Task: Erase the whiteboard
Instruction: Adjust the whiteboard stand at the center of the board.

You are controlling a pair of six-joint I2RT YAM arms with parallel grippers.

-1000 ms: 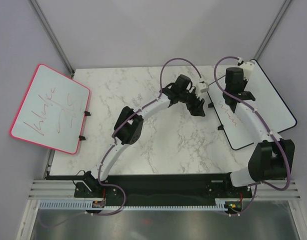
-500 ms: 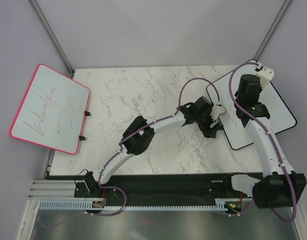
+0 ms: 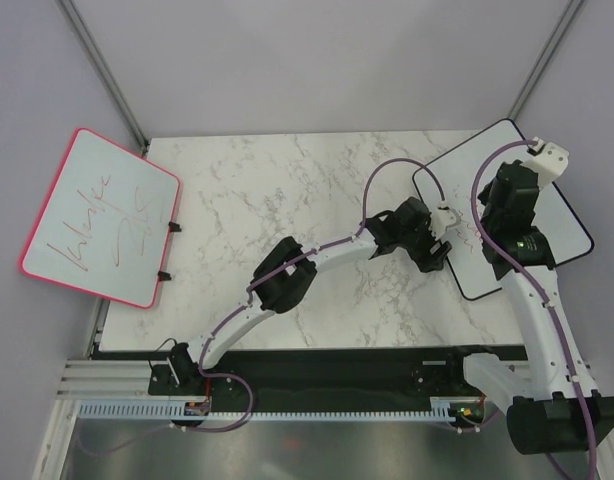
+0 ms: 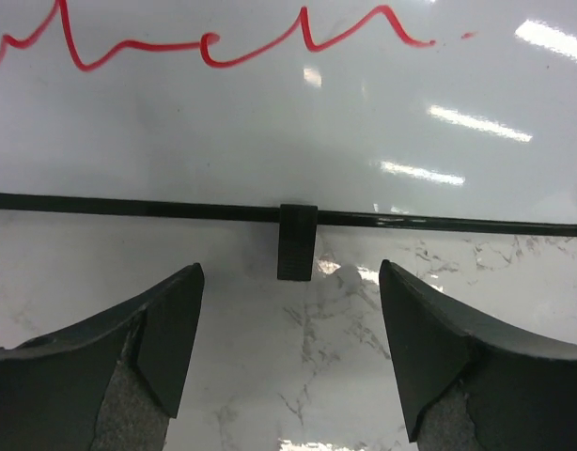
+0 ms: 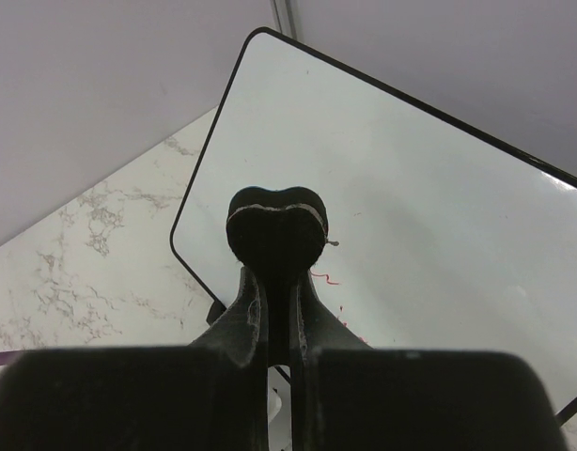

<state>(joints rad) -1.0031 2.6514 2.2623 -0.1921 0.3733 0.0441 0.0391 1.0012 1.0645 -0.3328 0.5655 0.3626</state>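
The black-framed whiteboard (image 3: 565, 218) lies at the table's right, with orange-red writing (image 3: 459, 232) near its left edge. In the left wrist view the writing (image 4: 213, 47) runs across the board's face (image 4: 270, 141), and a black clip (image 4: 296, 241) sits on the frame. My left gripper (image 3: 434, 255) is open and empty over the marble beside that edge, its jaws (image 4: 288, 271) straddling the clip's line without touching it. My right gripper (image 3: 490, 200) is shut on a black round eraser (image 5: 275, 225), held above the board (image 5: 439, 178) near some red marks (image 5: 328, 278).
A pink-framed whiteboard (image 3: 102, 215) with red scribbles hangs off the table's left edge. The marble table (image 3: 287, 200) ends at grey walls behind. The left arm stretches diagonally across the table's middle. Purple cables loop above both wrists.
My left gripper has moved right and nearer, to the whiteboard's left edge. My right gripper, still holding the eraser, has swung right over the board's middle.
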